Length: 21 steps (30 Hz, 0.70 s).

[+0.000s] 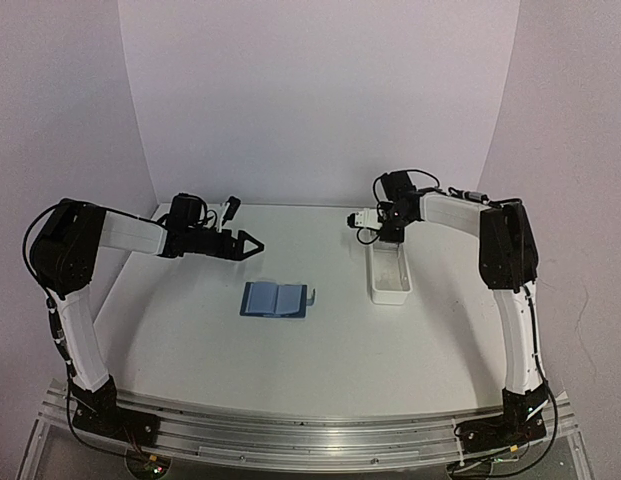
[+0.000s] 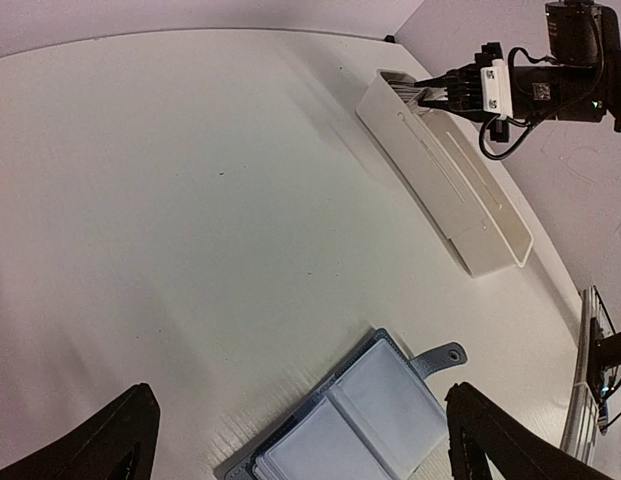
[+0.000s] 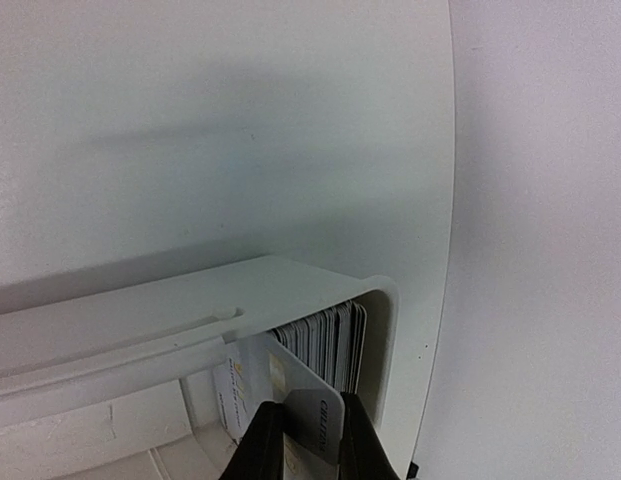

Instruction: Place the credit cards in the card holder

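The dark-blue card holder point(image 1: 277, 300) lies open and flat on the table, its clear pockets up and its snap tab point(image 2: 442, 357) to one side. My left gripper point(image 1: 246, 244) hovers open over the holder point(image 2: 375, 410), touching nothing. My right gripper point(image 1: 388, 238) reaches down into the far end of the long white tray point(image 1: 391, 282). A stack of credit cards point(image 3: 330, 340) stands on edge there. In the right wrist view the right gripper point(image 3: 312, 428) is part open around one grey card point(image 3: 310, 400), tilted out of the stack.
The white tray point(image 2: 470, 205) sits right of the holder, lengthwise away from me. White walls close the back and the sides. Bare tabletop lies between the holder and the tray.
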Tool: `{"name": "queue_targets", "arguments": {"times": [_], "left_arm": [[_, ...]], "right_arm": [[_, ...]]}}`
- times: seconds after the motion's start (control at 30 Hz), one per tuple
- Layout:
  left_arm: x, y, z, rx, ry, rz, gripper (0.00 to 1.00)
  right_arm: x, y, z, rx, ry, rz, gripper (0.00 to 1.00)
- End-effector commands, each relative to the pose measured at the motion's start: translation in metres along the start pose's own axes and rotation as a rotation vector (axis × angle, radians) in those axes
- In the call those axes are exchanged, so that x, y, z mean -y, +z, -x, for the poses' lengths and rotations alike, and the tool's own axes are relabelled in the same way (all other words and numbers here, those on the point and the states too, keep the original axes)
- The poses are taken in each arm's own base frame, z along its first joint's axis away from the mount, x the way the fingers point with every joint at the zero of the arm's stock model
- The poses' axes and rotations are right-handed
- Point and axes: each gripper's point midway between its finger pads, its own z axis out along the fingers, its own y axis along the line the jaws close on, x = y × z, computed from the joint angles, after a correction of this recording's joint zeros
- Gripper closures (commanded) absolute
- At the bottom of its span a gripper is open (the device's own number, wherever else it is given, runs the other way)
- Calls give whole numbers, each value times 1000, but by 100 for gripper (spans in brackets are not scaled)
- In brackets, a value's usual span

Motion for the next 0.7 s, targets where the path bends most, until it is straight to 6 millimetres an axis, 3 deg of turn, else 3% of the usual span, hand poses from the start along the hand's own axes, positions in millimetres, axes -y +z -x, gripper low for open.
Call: {"name": "queue_targets", "arguments": {"times": [0.0,0.2,0.53,0.67], "left_arm": [[9,-8,18,48,37,-23,0],[10,-9,18,47,37,-25,1],[14,-12,18,53,45,-35,1],[16,-15,18,52,38,-30,0]], "right_arm": [[38,-37,12,38,25,-90,85],[38,-43,13,47,27,-83,100],[48,-64,22,94,65,-78,100],[73,-87,34,129,123,-139,100]]}}
